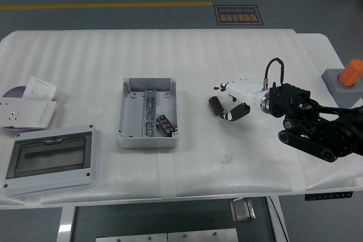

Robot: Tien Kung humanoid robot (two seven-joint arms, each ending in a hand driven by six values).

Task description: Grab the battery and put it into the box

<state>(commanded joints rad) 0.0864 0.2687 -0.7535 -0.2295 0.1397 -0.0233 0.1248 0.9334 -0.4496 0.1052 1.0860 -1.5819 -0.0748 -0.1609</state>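
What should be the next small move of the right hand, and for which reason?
Probably the right hand should move slightly left and close its fingers around the battery. The battery lies on the table just beside the open fingers, not yet grasped, and the box lies further left, with another battery already inside.

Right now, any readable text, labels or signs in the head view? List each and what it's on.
Floor sign beyond the table's far edge: two lines of light print on a dark plate, seen upside down and too blurred to read.
Black battery beside the right hand: no print visible.
Grey box, socket plate, clear-lidded enclosure: no legible marking.
Black battery in the grey box: white print, too blurred to read.
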